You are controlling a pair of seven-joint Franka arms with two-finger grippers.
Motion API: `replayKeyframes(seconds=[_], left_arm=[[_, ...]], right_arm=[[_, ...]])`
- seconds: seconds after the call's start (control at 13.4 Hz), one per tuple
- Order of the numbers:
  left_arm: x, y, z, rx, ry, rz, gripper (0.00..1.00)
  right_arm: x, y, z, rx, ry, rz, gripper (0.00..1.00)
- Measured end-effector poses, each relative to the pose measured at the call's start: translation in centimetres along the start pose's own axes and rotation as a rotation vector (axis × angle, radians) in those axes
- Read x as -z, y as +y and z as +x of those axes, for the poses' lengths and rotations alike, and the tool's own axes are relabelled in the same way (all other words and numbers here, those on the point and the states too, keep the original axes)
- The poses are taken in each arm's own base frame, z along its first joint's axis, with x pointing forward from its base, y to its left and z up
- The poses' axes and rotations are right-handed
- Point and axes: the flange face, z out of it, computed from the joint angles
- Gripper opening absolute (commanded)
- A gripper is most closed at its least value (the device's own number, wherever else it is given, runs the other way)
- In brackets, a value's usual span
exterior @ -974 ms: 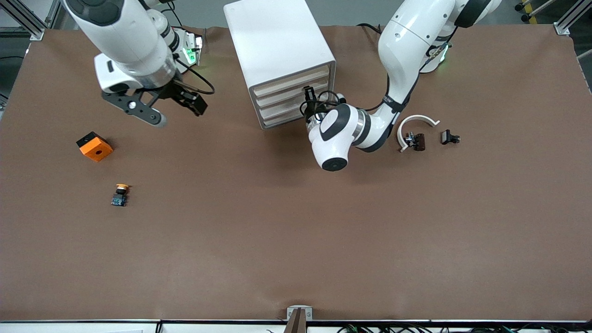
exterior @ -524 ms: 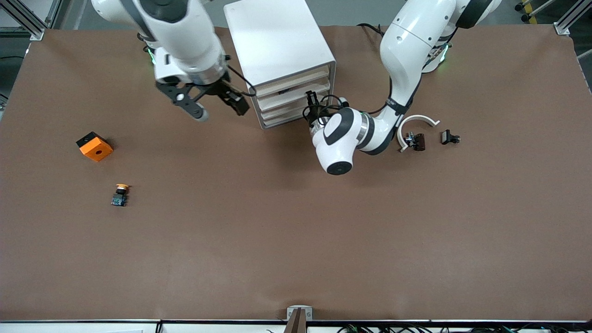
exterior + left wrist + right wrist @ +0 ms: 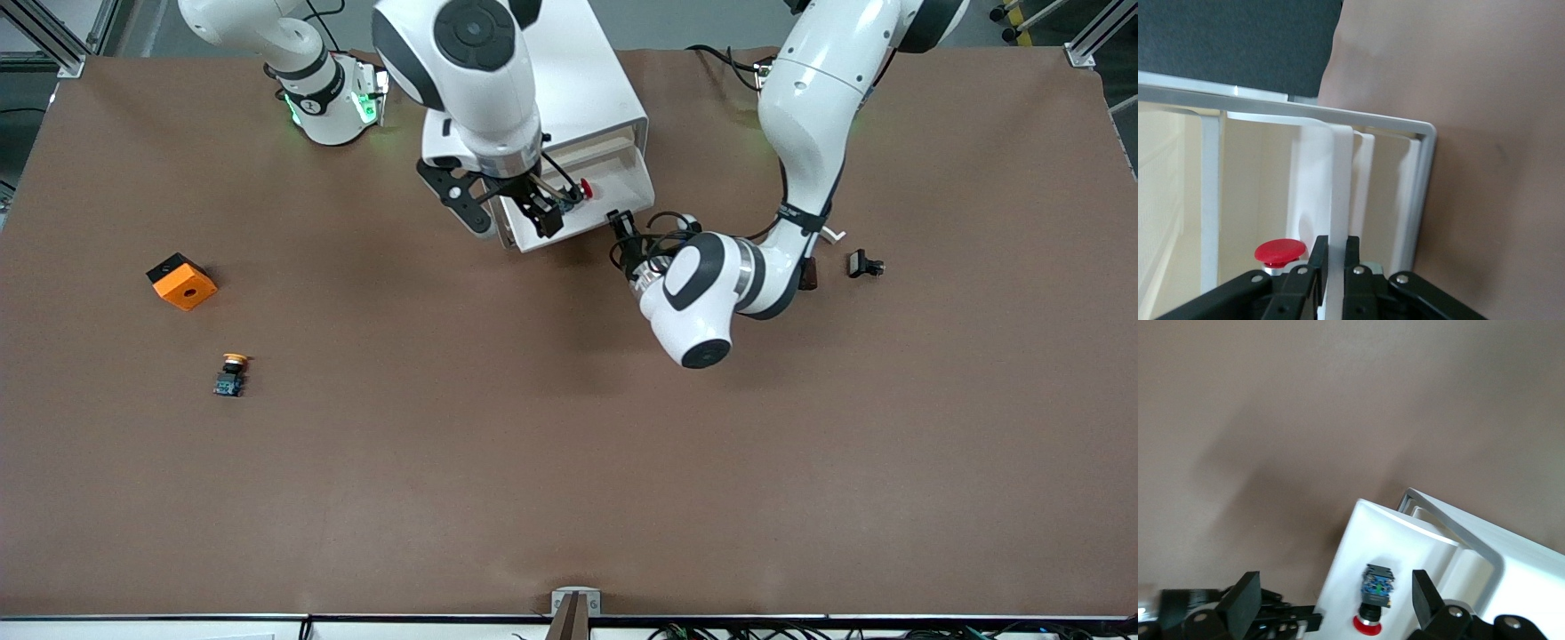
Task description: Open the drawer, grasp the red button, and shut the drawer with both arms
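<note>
Left gripper (image 3: 622, 229): clamped on the front edge of the pulled-out drawer (image 3: 613, 191).
Right gripper (image 3: 511, 209): jaws wide, empty, over the drawer.
Button (image 3: 582, 188): in the drawer, below the right gripper.

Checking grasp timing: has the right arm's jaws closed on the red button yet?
No: in the right wrist view the right gripper jaws stand wide apart over the red button, which lies in the drawer.
</note>
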Motion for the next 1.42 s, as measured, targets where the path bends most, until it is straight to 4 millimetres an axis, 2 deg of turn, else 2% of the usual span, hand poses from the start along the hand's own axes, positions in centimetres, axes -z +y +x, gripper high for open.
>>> replayKeyframes(seconds=[0.22, 0.45, 0.52, 0.6, 0.67, 0.75, 1.05, 1.2, 1.42], left_arm=[[3.7, 1.7, 1.6, 0.021, -0.076, -0.010, 0.00], [4.8, 2.4, 1.9, 0.026, -0.099, -0.015, 0.09], [5.0, 2.5, 2.0, 0.027, -0.102, -0.016, 0.19], [5.3, 2.6, 2.0, 0.027, -0.107, -0.017, 0.36], [5.8, 2.9, 2.3, 0.036, -0.115, -0.020, 0.88], [6.6, 3.3, 2.9, 0.044, -0.125, -0.021, 1.00], [10.2, 4.4, 4.8, 0.060, -0.178, -0.052, 1.00], [12.1, 4.0, 5.1, 0.047, -0.189, -0.095, 1.00], [15.3, 3.1, 5.7, 0.031, -0.117, -0.260, 1.00]], right_arm=[[-2.9, -1.5, -0.7, -0.068, 0.004, 0.005, 1.00], [-6.0, -2.8, -2.6, -0.067, 0.008, 0.019, 1.00], [-7.0, -3.2, -3.2, -0.062, 0.009, 0.026, 1.00], [-8.0, -3.5, -3.5, -0.058, 0.010, 0.026, 1.00], [-8.8, -3.7, -3.7, -0.057, 0.012, 0.021, 1.00], [-9.6, -3.8, -3.7, -0.057, 0.014, 0.012, 1.00], [-11.8, -4.1, -3.4, -0.084, 0.021, -0.020, 1.00], [-13.0, -4.4, -3.3, -0.099, 0.023, -0.022, 1.00], [-14.9, -4.8, -3.0, -0.127, 0.018, -0.036, 1.00]])
